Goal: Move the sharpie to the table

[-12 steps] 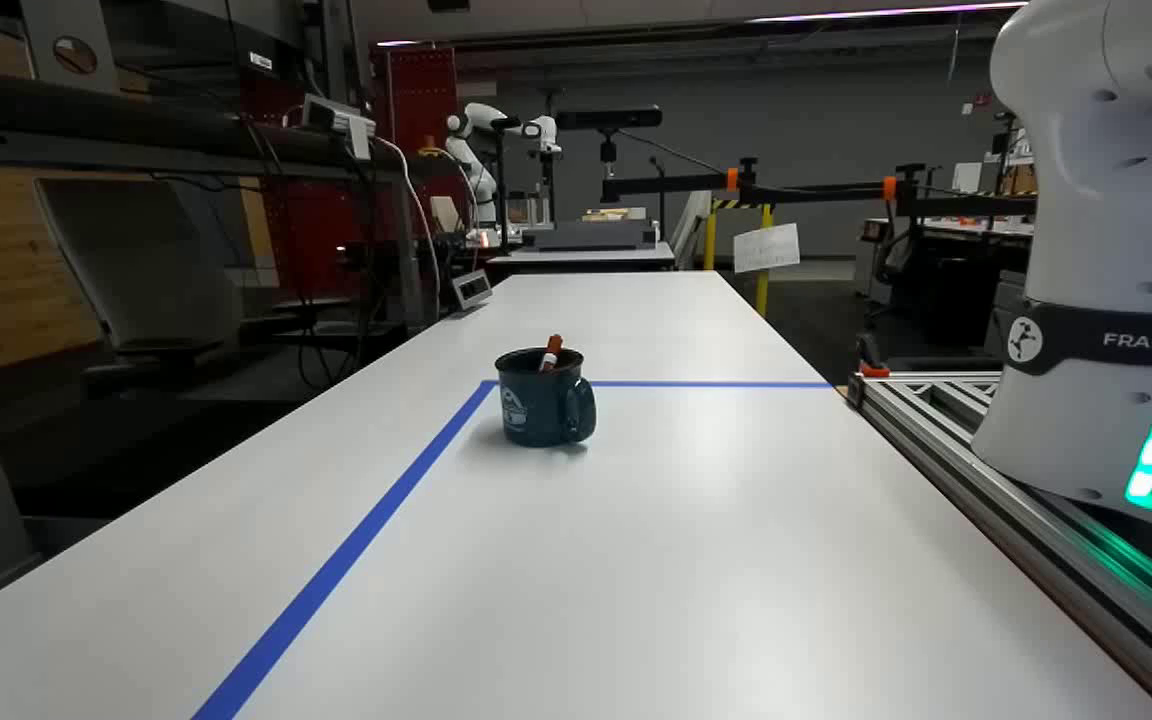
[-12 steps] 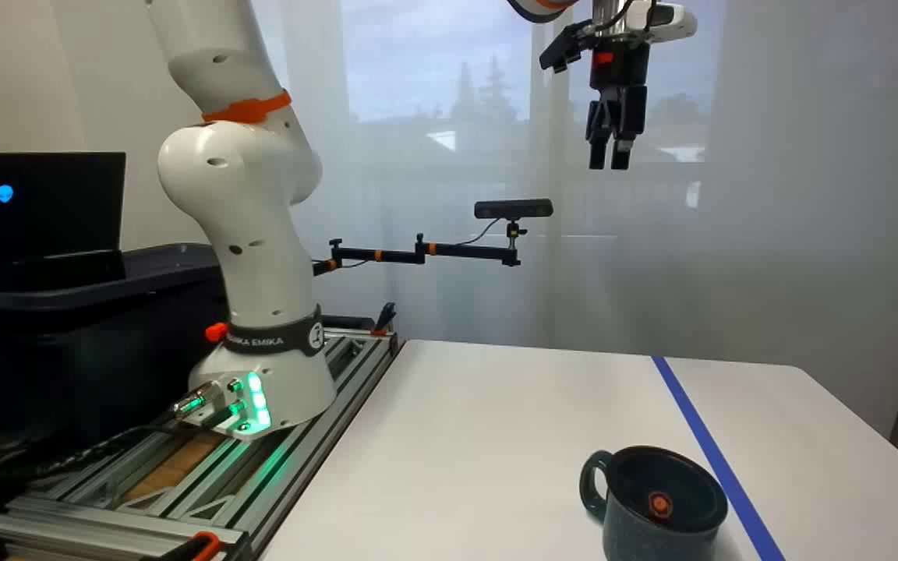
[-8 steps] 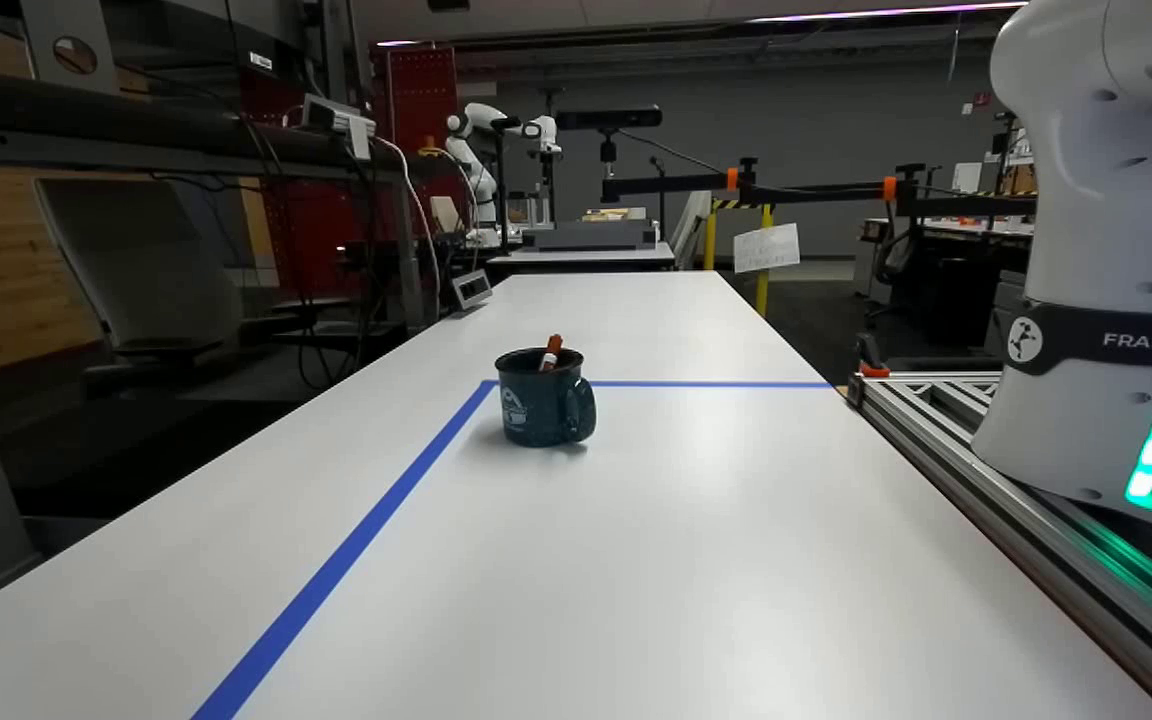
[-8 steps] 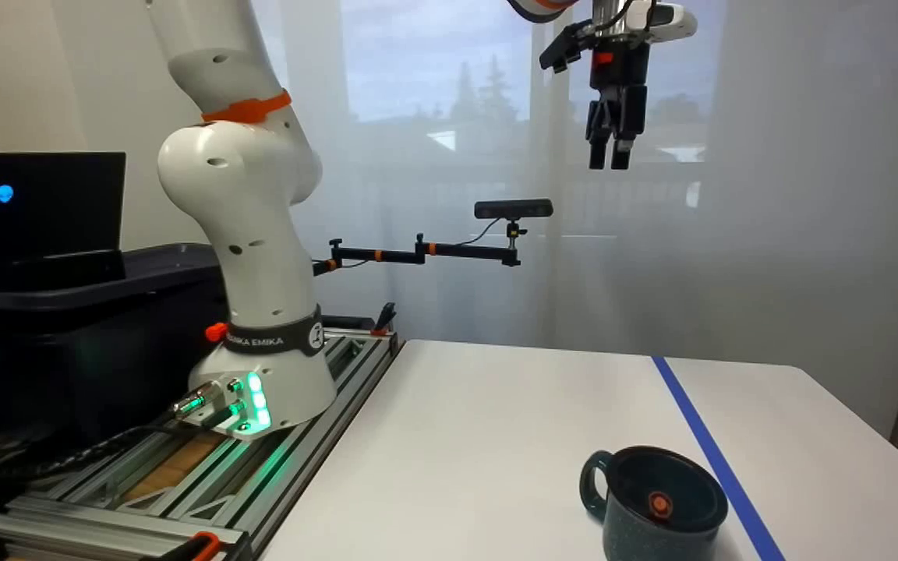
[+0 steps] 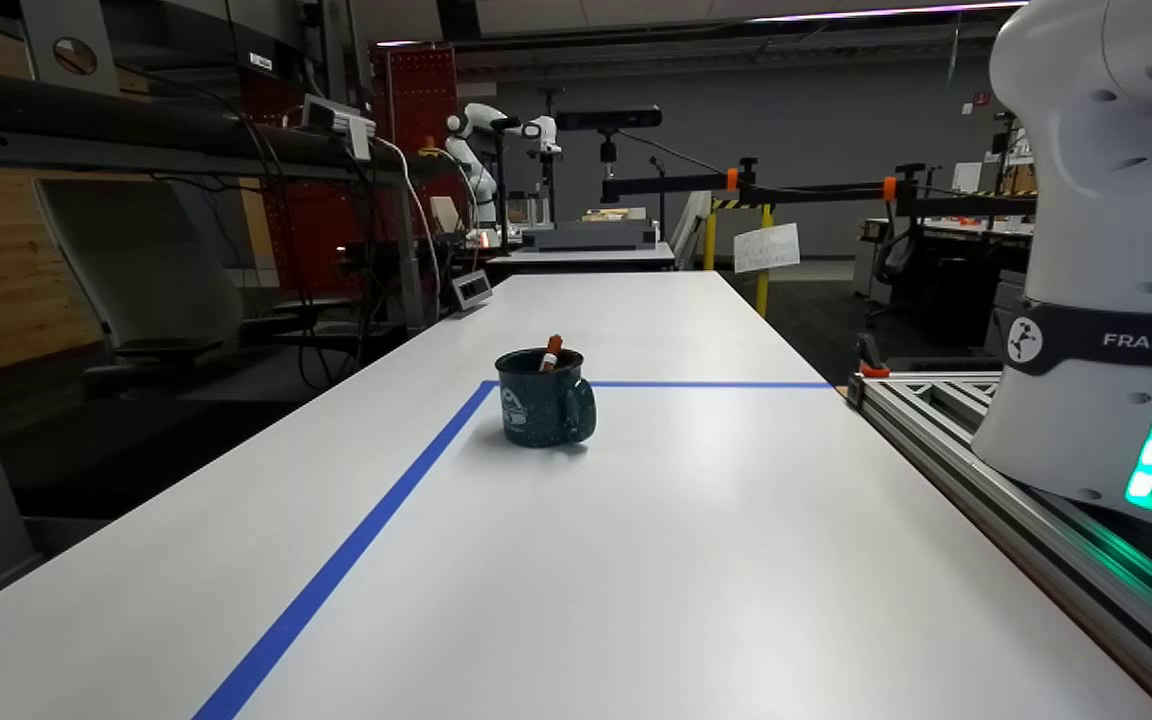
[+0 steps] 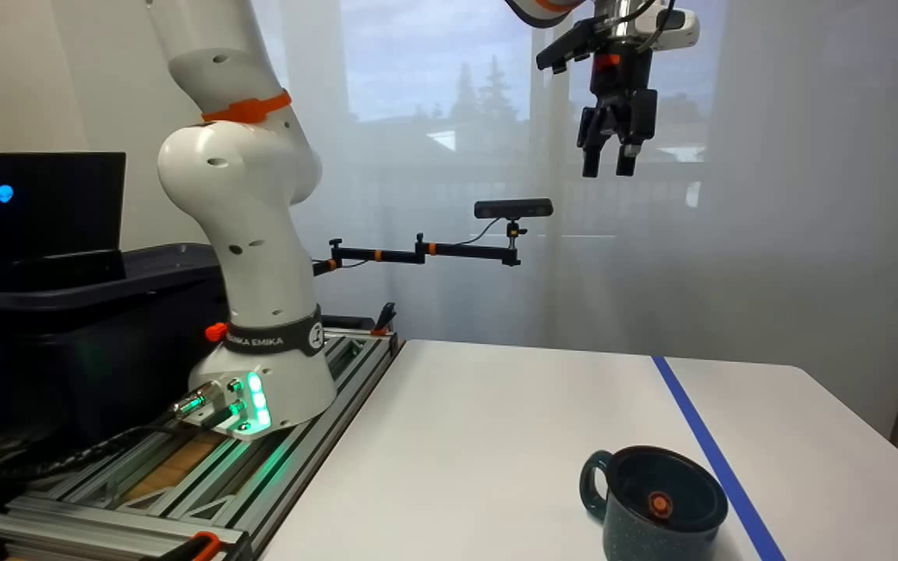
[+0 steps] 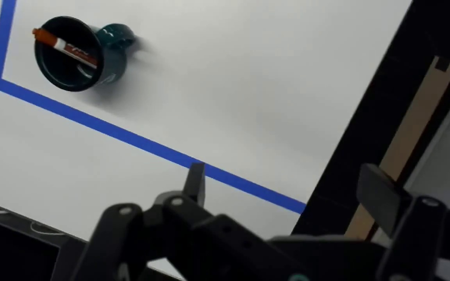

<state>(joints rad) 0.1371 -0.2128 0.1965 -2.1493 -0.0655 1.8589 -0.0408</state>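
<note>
While the gripper (image 6: pixel 608 170) hangs high, the sharpie (image 7: pixel 63 46) leans in the mug (image 5: pixel 534 412)

As the wrist view shows, the gripper's two fingers (image 7: pixel 197 179) stand wide apart; in an exterior view they point down from well above the table (image 5: pixel 696 560).

The sharpie rests inside the mug, tilted: its reddish-brown end rises above the rim, then comes a white band, and the printed barrel slopes into the dark interior, its lower tip hidden. In an exterior view, the upper end shows as a round orange face within the mug's mouth.

The mug is upright on the table, its handle (image 7: pixel 112 34) turned toward the robot's base (image 6: pixel 297 389). Blue tape (image 5: pixel 369 530) forms a corner just beside it; in the wrist view the mug sits inside that angle, apart from both strips.

A metal frame (image 6: pixel 297 467) runs under the base along the table's edge. In an exterior view, a black camera (image 6: pixel 513 209) sits on a jointed bracket (image 6: pixel 387 255).
</note>
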